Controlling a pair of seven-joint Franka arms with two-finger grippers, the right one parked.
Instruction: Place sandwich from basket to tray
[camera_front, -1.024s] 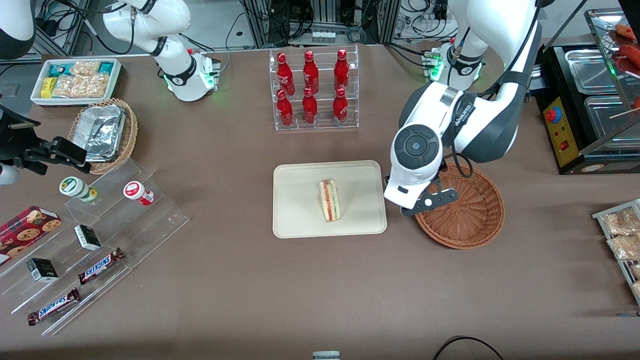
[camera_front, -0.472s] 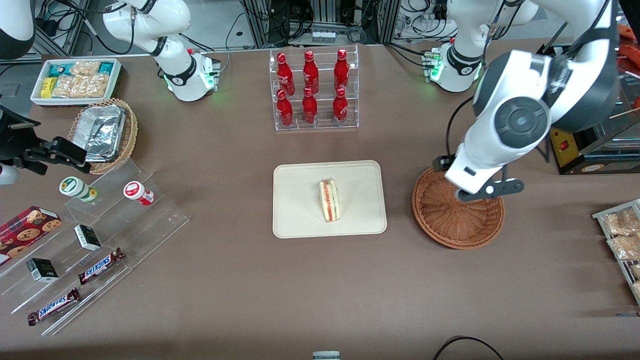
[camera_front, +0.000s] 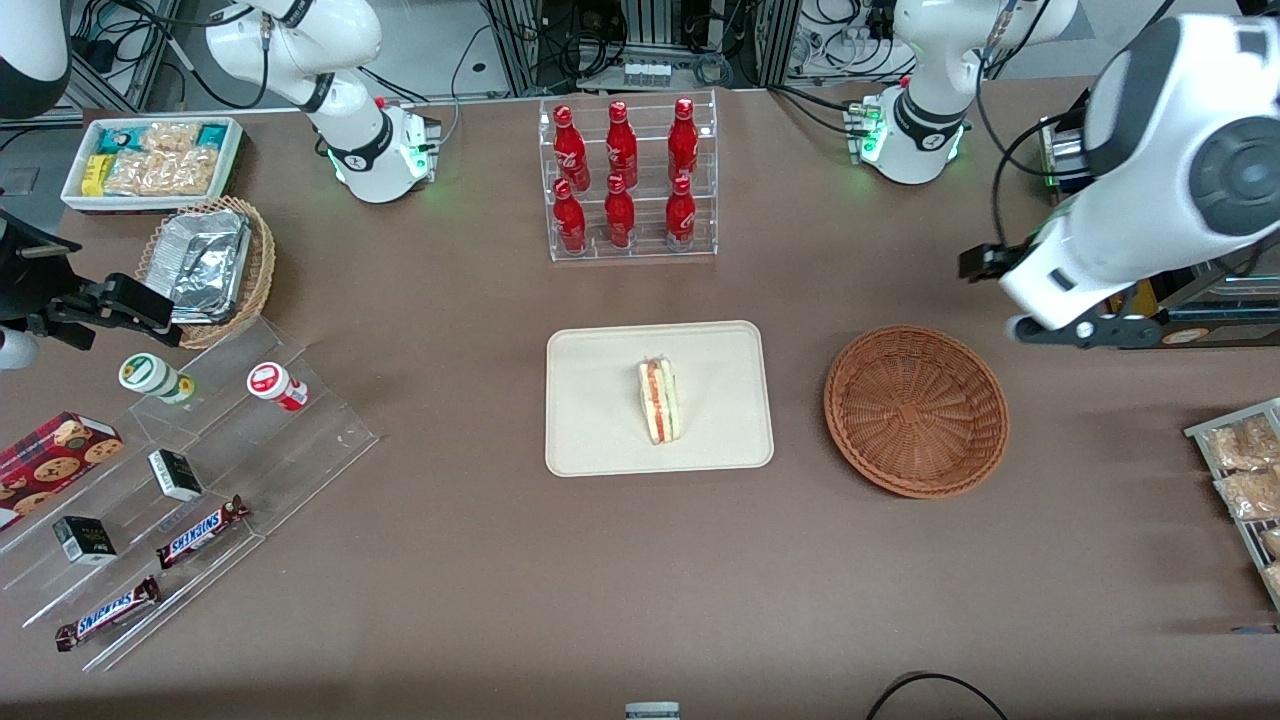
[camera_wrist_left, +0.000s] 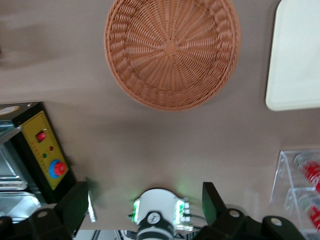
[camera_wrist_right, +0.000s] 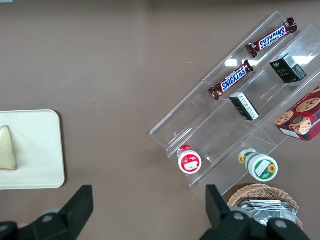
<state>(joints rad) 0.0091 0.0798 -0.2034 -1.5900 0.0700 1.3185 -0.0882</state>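
Front view, scanning across: clear stepped display toward the parked arm's end of the table, holding chocolate bars and small jars. At table centre, the tray, with the sandwich standing on edge on it, at about the tray's middle and inside the rim. Rack of red bottles at 12 o'clock from the tray, farther from the front camera. Basket at 3 o'clock from the tray, just beside it, not touching; nothing in it. Gripper raised at roughly 2 o'clock from the basket, toward the working arm's end, clear of basket and tray. Wrist view: fingers spread wide apart, nothing between them; basket and a tray corner visible below.
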